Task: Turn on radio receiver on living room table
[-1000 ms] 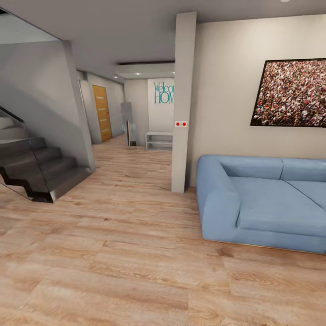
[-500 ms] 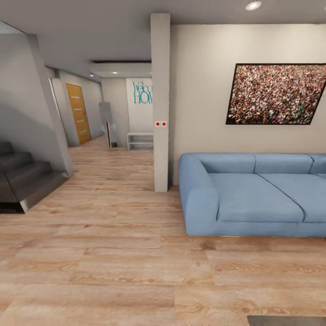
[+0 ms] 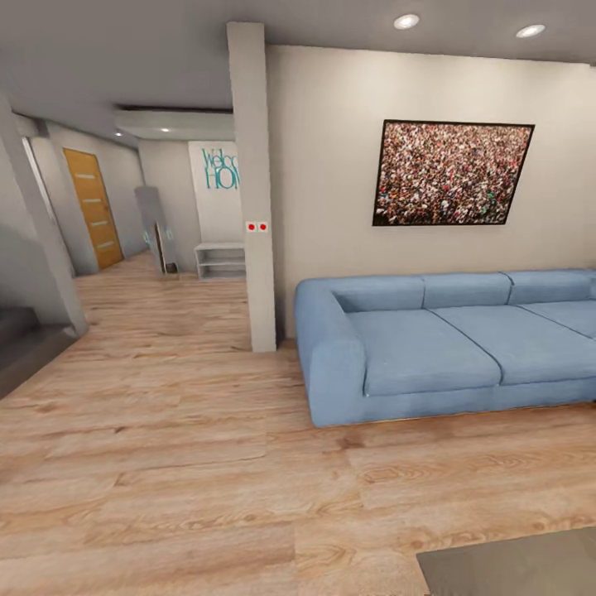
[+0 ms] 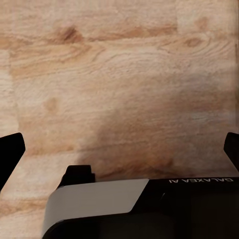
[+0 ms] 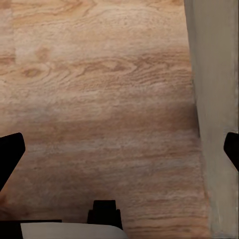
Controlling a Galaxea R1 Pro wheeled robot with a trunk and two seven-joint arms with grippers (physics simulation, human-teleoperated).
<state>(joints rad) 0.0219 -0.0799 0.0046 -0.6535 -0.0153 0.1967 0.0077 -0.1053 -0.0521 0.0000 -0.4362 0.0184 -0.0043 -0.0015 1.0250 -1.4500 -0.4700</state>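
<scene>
The red radio receiver is out of view. A grey corner of the low table pokes in at the bottom right of the head view. The living room lies ahead, with a light-blue sofa under a crowd-photo picture. In the left wrist view my left gripper is open over bare wood floor, its dark fingertips far apart. My right gripper is open too, with nothing between its fingers. It hangs over the floor beside a grey slab, which may be the table's side.
A white pillar with two red switches stands left of the sofa. Behind it a hallway runs back to an orange door and a low white shelf. Dark stair steps sit at the far left. Wood floor spreads across the foreground.
The camera has swung to the right. The stairs have slid off to the left, more of the sofa and picture shows, and the grey table corner has grown at the bottom right.
</scene>
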